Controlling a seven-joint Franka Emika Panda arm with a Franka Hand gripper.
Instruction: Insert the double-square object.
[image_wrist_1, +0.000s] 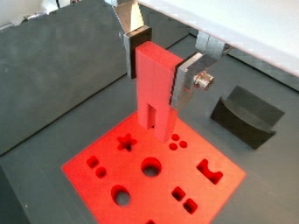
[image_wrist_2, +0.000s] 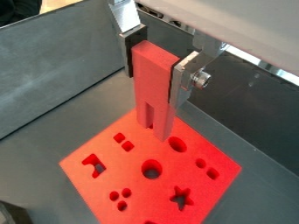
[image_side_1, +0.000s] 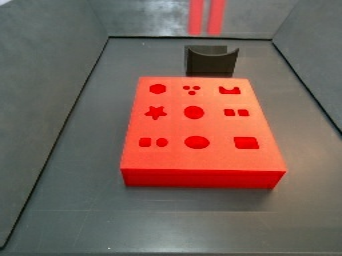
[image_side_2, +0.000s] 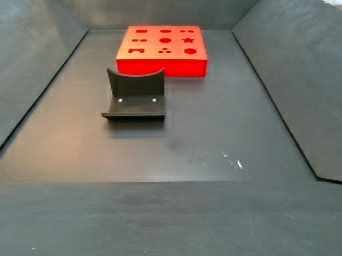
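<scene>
My gripper (image_wrist_1: 162, 59) is shut on the double-square object (image_wrist_1: 152, 87), a slim red bar with a slot at its lower end. It hangs upright above the big red block (image_wrist_1: 152, 171) with shape cut-outs, and it does not touch the block. Both wrist views show this: gripper (image_wrist_2: 159, 59), bar (image_wrist_2: 152, 92), block (image_wrist_2: 152, 171). In a side view only the bar's forked lower end (image_side_1: 203, 14) shows at the upper edge, high behind the block (image_side_1: 201, 130). The gripper itself is out of both side views.
A dark grey curved stand (image_side_1: 211, 58) sits just behind the block; it also shows in a wrist view (image_wrist_1: 246, 114) and a side view (image_side_2: 134, 95). The block (image_side_2: 163, 48) lies near the middle of the dark walled floor.
</scene>
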